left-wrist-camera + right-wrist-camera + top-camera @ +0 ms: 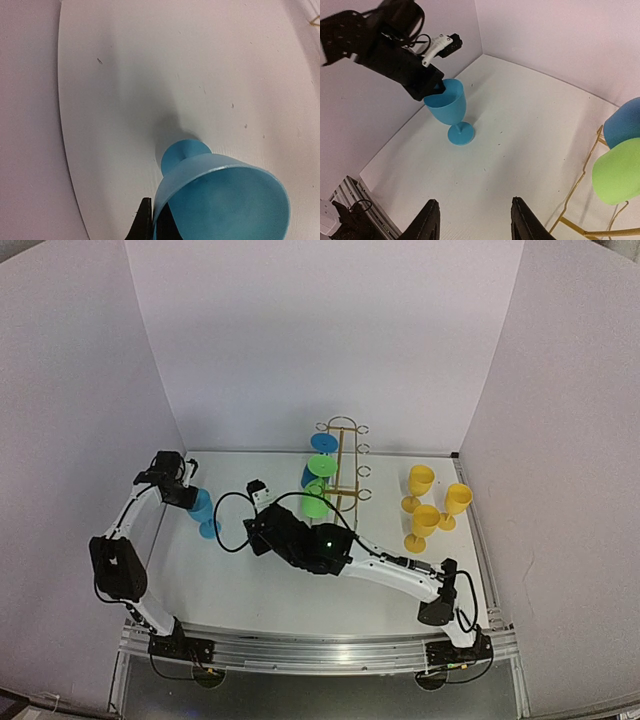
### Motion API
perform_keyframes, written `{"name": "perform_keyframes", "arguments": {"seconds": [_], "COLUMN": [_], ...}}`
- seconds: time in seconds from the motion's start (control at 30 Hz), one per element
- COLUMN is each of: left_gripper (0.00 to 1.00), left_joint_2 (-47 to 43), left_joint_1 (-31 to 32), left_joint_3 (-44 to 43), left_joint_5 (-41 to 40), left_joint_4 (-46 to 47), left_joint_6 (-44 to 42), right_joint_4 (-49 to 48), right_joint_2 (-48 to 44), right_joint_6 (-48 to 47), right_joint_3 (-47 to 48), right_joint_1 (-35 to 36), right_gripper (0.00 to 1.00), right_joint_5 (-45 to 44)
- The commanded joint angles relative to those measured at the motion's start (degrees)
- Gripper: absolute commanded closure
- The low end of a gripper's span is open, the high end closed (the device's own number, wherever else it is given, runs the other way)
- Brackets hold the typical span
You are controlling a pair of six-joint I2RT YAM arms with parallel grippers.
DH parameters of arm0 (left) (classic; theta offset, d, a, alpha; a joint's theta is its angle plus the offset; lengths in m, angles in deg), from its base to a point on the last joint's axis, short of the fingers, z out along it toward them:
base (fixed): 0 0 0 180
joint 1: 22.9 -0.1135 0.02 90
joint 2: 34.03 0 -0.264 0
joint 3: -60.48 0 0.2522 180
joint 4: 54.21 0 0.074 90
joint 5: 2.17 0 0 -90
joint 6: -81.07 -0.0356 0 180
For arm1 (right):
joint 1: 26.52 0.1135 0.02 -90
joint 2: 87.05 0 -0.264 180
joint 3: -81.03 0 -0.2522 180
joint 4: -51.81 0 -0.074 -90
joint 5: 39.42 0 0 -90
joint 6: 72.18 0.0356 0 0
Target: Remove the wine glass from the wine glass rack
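Left gripper (436,89) is clamped on the rim of the blue wine glass (449,106), stood upright on the counter (520,130), well off the wine glass rack (341,462). Right gripper (475,220) is held spread and empty, and it's the nearer one. The green wine glass (616,172) is hung just to its right.

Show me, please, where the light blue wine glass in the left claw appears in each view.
Top external: the light blue wine glass stands left of centre.
Left wrist: the glass is at bottom right, its open rim towards the camera.
Right wrist: the glass is upper left, upright.
Shared landmark: the left claw pinching its rim.
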Motion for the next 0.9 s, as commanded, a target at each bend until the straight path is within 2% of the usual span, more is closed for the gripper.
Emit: {"name": "perform_keyframes", "arguments": {"seconds": [0.0,0.33,0.37,0.5,0.57,0.73,0.87], "left_gripper": [1.0,0.99,0.94,0.54,0.41,0.29,0.27], "left_joint_2": [5.61,11.47,11.86,11.33,10.11,7.33,0.92], "left_joint_1": [-1.03,-1.13,-1.13,-1.38,-1.52,-1.66,-1.63], "left_joint_3": [-7.12,-9.64,-9.9,-10.47,-10.78,-14.43,-12.61], "left_joint_5": [0.17,-0.52,-0.15,1.66,2.85,2.15,1.37], "left_joint_4": [6.38,7.87,7.28,5.8,5.82,6.52,14.14], "left_joint_6": [-0.15,1.24,1.31,3.0,3.09,1.47,0.27], "right_joint_4": [-1.99,-2.18,-2.16,-2.13,-2.17,-2.13,-1.84], "right_joint_2": [-5.61,-8.1,-8.18,-9.09,-9.74,-11.3,-16.05], "right_joint_6": [-2.2,-0.81,-0.89,-0.88,-0.77,-2.97,-1.83], "right_joint_3": [-1.52,-5.38,-5.43,-6.37,-6.66,-5.63,-7.59], "right_joint_1": [0.2,0.24,0.21,0.2,0.2,-0.01,-2.3], "right_gripper": [0.56,0.55,0.54,0.48,0.45,0.4,0.38], "right_joint_5": [-1.32,-2.65,-2.68,-3.42,-3.94,-3.39,-0.07]}}
